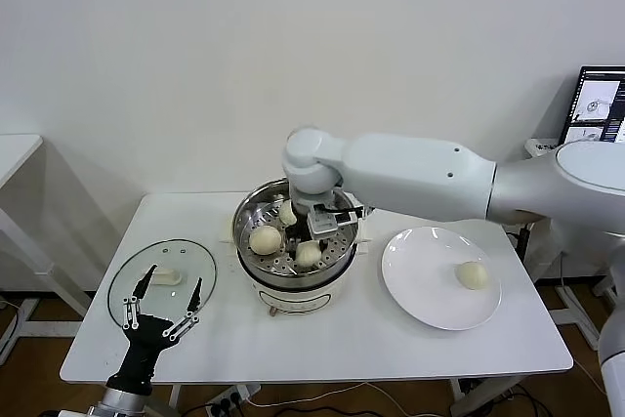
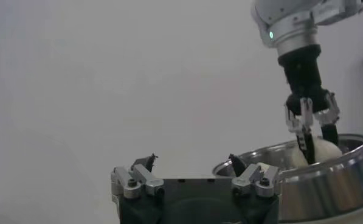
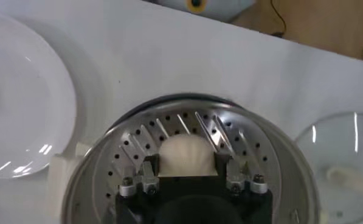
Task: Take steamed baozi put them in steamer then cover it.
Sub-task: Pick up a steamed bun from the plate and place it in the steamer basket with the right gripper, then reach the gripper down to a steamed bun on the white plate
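Right tool (image 1: 314, 225) in steamer (image 1: 252, 250) pinching bun (image 3: 186, 154) — left tool (image 1: 162, 312) spread, near lid (image 1: 161, 278); one bun (image 1: 473, 275) on plate (image 1: 430, 285).

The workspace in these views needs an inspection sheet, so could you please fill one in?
Surface: white table, its bare parts look clean.
Job's things: steamer mid-table with three baozi inside, two free and a third between the right end effector's fingers; fourth baozi on the white plate; glass lid flat on the table, robot's left of the steamer.
Clutter: nothing seen.
End effectors: right end effector inside the steamer, fingers around the third baozi; left end effector open, over the lid's near edge.
Cables: some on the floor under the table's front edge.
Surroundings: white wall; monitor far right.
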`<state>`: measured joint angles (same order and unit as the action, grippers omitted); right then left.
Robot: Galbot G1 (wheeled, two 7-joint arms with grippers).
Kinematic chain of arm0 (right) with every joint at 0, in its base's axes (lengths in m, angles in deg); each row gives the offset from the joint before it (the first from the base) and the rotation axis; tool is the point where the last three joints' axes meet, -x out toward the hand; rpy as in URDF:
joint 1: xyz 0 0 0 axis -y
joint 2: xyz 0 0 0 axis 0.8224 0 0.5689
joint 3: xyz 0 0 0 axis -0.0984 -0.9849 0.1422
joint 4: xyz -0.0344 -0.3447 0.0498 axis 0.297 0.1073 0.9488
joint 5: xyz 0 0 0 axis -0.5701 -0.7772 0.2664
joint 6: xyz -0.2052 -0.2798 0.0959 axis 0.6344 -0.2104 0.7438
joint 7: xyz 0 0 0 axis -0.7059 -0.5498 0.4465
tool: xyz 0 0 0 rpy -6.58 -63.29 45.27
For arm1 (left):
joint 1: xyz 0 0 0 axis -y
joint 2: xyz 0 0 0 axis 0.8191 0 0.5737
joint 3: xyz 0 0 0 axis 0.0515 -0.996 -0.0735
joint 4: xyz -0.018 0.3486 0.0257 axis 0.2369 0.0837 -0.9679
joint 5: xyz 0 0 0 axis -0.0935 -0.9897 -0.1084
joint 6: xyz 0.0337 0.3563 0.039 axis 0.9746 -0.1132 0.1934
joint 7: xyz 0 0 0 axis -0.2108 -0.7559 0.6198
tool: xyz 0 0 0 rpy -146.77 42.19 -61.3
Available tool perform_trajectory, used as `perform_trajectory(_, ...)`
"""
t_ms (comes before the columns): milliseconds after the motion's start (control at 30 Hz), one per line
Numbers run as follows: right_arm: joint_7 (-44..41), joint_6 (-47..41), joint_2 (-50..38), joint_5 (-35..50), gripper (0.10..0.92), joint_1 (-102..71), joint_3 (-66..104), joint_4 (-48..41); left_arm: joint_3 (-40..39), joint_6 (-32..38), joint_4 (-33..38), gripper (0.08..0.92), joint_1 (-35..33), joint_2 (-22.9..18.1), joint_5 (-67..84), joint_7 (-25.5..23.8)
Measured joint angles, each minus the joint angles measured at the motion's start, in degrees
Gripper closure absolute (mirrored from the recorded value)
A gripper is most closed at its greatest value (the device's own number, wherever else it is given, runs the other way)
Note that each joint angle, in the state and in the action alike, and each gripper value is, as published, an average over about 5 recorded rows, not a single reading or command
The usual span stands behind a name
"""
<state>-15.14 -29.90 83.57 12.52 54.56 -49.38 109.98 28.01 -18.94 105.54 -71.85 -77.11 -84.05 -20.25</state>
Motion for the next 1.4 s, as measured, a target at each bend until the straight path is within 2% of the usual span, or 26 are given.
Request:
perform_trajectory(233,0.2,1.1,0.5,-2.0,0.361,-1.5,0.0,-0.2,-0.1,0.1,-0.1,0.177,0.1,-0.1,0.0,0.0)
perform_trajectory(500,0.3,1.3,0.3,-3.1,0.211,-2.0,1.1,-0.3,0.0,0.3,-0.5,0.177,0.2,-0.1,0.0,0.0)
perform_trajectory(767,-1.3,-1.0,-2.3,-0.5,0.203,-0.9,4.7,0.0,0.0,0.2,-0.6,0.177,0.5,0.0,0.0,0.0)
perform_trajectory(900,-3.1,-5.6,-6.0,3.8,0.203,0.7,6.8,-0.8,-0.1,0.1,-0.6,0.177,0.4,0.0,0.0,0.0)
perform_trajectory(1067,-5.4,-15.6,-12.9,11.8,0.203,3.0,8.3,-3.5,-0.3,0.0,-0.5,0.177,0.4,0.3,0.0,0.0)
perform_trajectory(1233,-7.5,-25.2,-20.2,18.4,0.203,3.5,8.6,-8.7,-0.8,-0.2,-0.2,0.177,0.6,0.4,0.0,0.0)
perform_trajectory(1400,-8.5,-31.0,-26.3,21.8,0.203,1.3,8.6,-14.6,-1.1,-0.5,-0.1,0.177,0.8,0.2,-0.3,0.2)
